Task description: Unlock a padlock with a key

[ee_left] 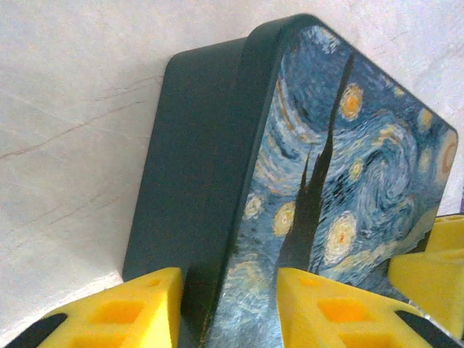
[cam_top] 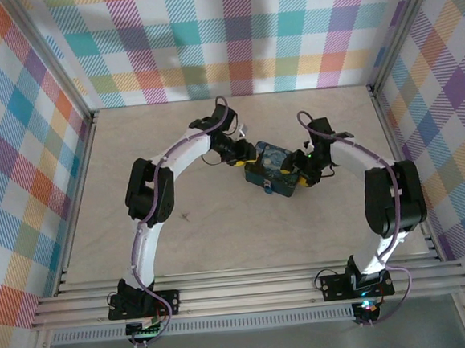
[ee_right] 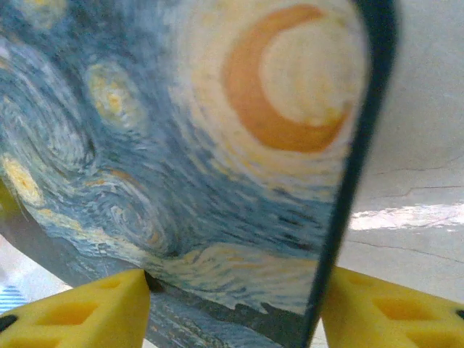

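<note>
The dark-blue swirl-painted tin (cam_top: 276, 166) lies mid-table. A tiny light-blue piece at its near edge looks like the padlock (cam_top: 266, 189). The key is out of view. My left gripper (cam_top: 243, 155) is at the tin's left end. In the left wrist view its yellow fingers (ee_left: 123, 312) straddle a corner of the tin (ee_left: 217, 181), one by the dark side wall and one over the painted lid. My right gripper (cam_top: 305, 170) is at the tin's right end. Its fingers (ee_right: 384, 312) flank the lid's corner (ee_right: 239, 217). Whether either pair presses the tin is unclear.
Aluminium rails (cam_top: 250, 289) run along the near edge where both arm bases are bolted. Checked walls (cam_top: 230, 37) close in the back and both sides. Bare table (cam_top: 221, 239) stretches between the tin and the rails.
</note>
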